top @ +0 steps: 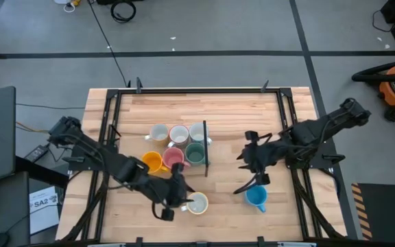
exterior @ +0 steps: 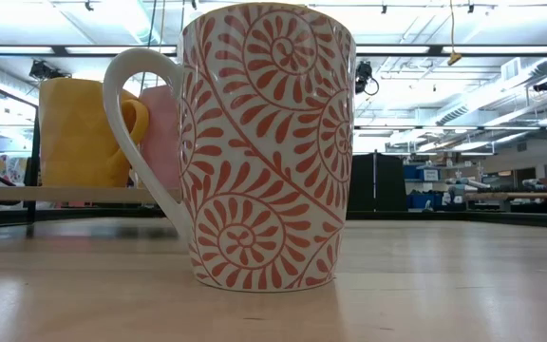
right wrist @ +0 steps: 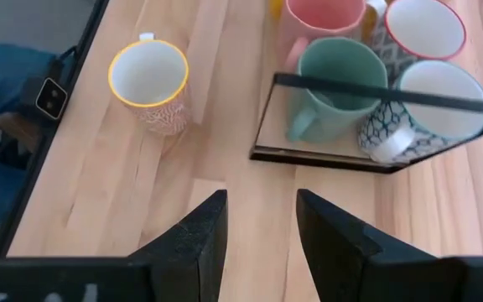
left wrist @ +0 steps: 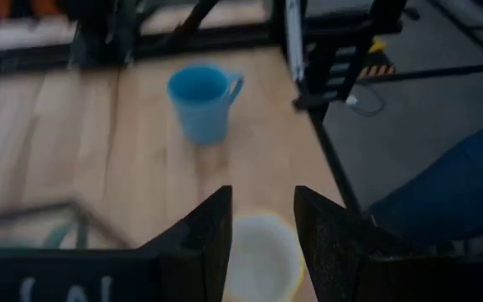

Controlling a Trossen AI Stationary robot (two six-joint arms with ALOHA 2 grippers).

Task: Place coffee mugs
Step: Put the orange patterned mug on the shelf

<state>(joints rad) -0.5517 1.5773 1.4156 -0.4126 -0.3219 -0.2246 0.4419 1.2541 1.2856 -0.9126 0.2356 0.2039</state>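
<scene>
High view: left gripper [top: 179, 204] beside patterned mug [top: 197, 203].

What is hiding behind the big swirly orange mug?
Behind the swirly mug a yellow mug and a pink mug peek out beside its handle. Anything directly behind it is covered.

Patterned mug [top: 197, 204]: we see it upright, alone near the front edge, white with orange swirls.
Blue mug [top: 256, 197]: upright, alone on the right.
Grouped mugs [top: 178, 145]: six stand upright together mid-table, yellow, pink, green, three pale.
</scene>
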